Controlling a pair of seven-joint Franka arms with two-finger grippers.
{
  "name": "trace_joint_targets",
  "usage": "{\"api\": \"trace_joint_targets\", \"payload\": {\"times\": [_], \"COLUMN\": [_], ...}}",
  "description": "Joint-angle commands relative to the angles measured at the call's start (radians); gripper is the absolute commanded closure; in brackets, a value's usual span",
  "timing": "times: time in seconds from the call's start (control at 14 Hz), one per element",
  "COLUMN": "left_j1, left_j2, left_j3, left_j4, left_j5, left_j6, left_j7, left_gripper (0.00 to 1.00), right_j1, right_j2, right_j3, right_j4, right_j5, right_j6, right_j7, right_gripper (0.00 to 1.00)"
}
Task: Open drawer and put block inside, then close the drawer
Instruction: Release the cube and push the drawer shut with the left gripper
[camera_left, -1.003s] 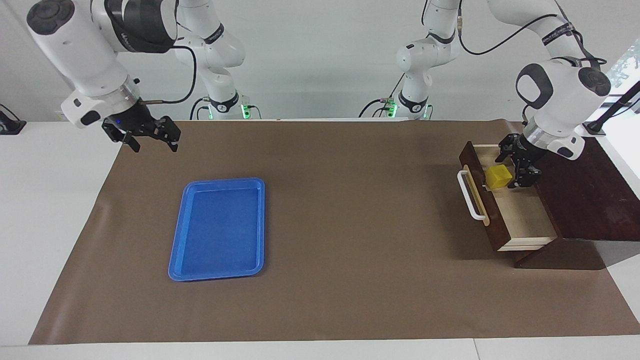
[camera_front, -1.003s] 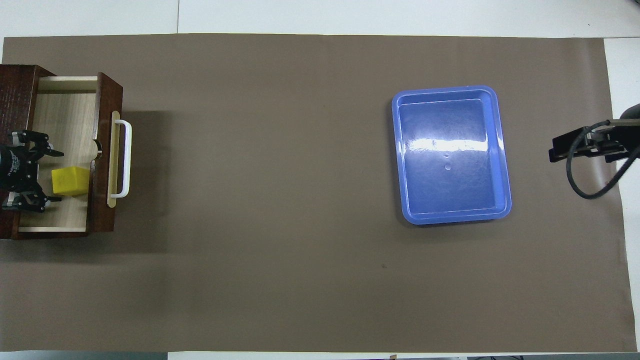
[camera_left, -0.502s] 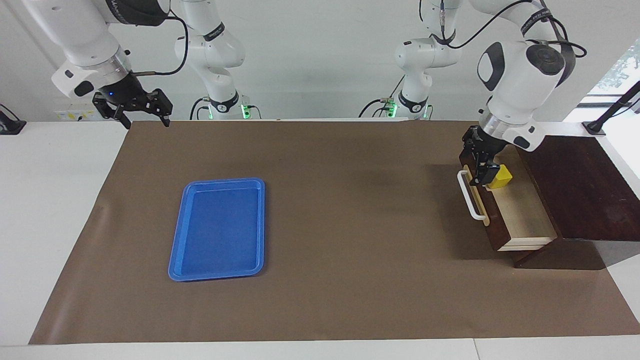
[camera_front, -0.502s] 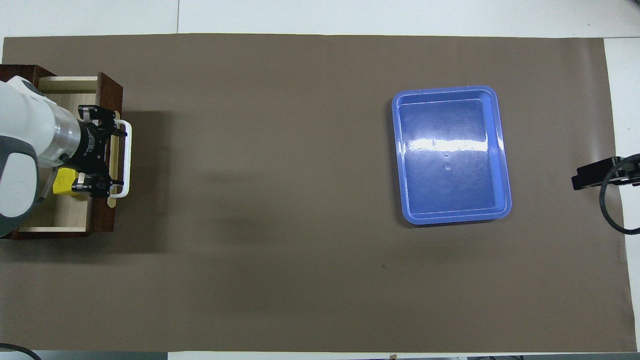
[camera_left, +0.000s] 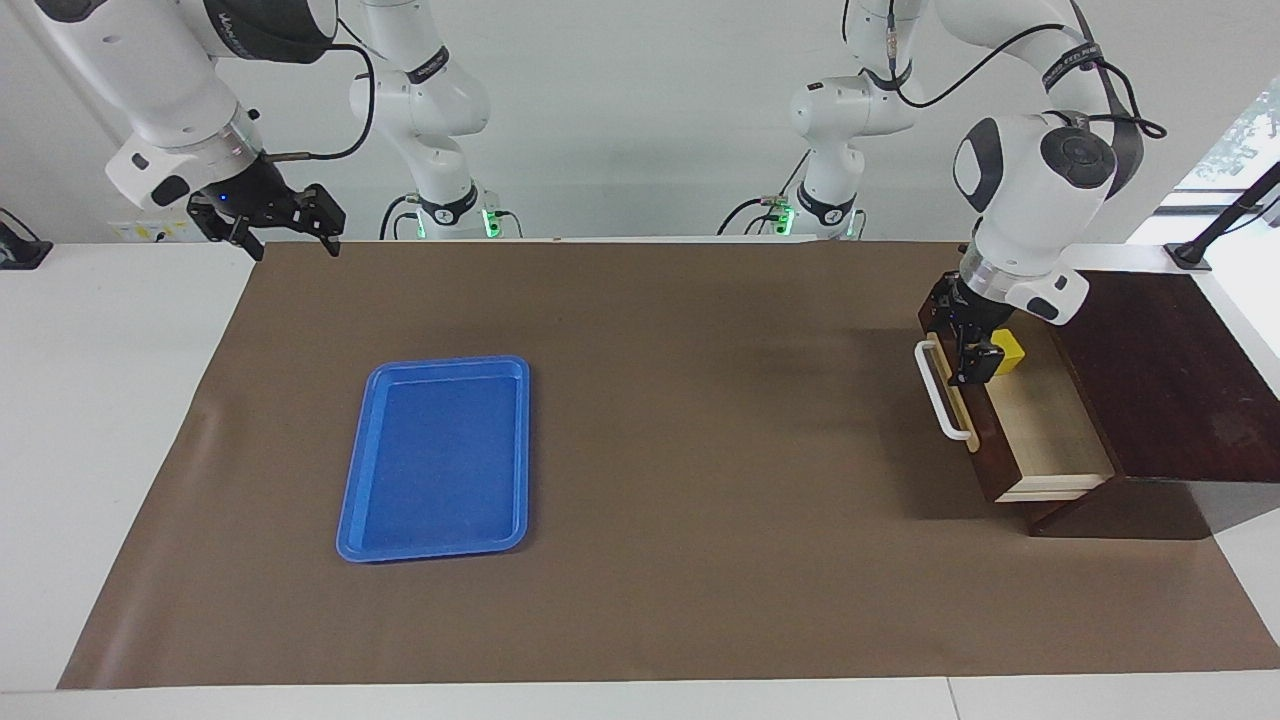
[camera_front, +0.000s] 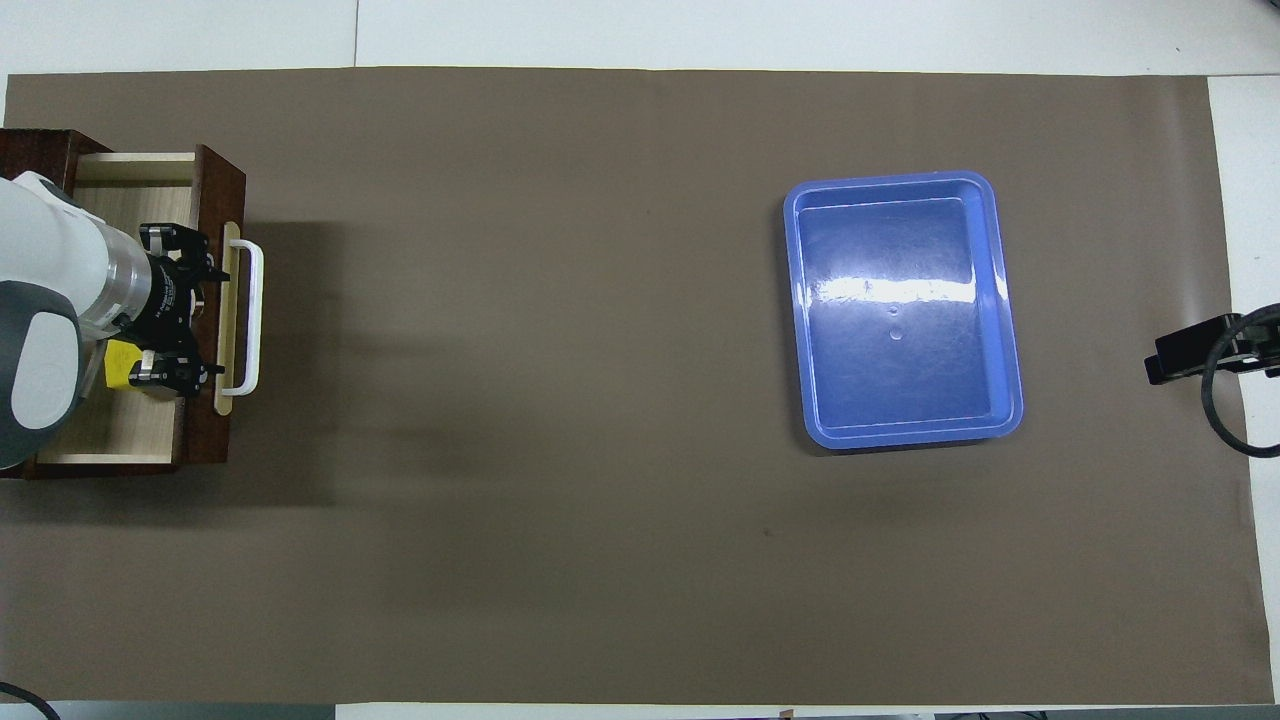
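The drawer (camera_left: 1040, 440) of the dark brown box (camera_left: 1160, 380) stands pulled out toward the table's middle, with its white bar handle (camera_left: 941, 398) facing that way. The yellow block (camera_left: 1008, 350) lies inside on the pale wood floor, close to the drawer front; it also shows in the overhead view (camera_front: 118, 362). My left gripper (camera_left: 965, 345) is open and empty at the top edge of the drawer front, next to the block. In the overhead view it (camera_front: 205, 320) lies just inside the handle (camera_front: 255, 310). My right gripper (camera_left: 272, 228) is open and empty, raised over the table's edge at the right arm's end.
A flat blue tray (camera_left: 430, 550) lies on the brown mat toward the right arm's end, and it also shows in the overhead view (camera_front: 905, 435). The box stands at the mat's edge at the left arm's end.
My left gripper has left the block in the drawer and moved from over the interior to the drawer front. My right gripper has risen and drawn back toward the robots.
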Motion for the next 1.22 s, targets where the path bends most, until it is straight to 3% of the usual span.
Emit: {"api": "trace_joint_targets", "payload": {"times": [0.0, 1.15], "left_j1": [0.038, 0.233], "left_j2": [-0.001, 0.005], "left_j3": [-0.003, -0.002], "left_j4": [-0.024, -0.024], "left_j5": [0.016, 0.022], "left_j6": [0.051, 0.108], "left_j7": [0.029, 0.276], "left_gripper": [0.0, 0.0], "right_j1": [-0.021, -0.013], "right_j2": [0.02, 0.014], "right_j3": [0.013, 0.015], "right_j4": [0.039, -0.024], "right_j5": [-0.022, -0.049], "right_j6": [-0.022, 0.107], "right_j7": [-0.015, -0.008], "right_gripper": [0.0, 0.0]}}
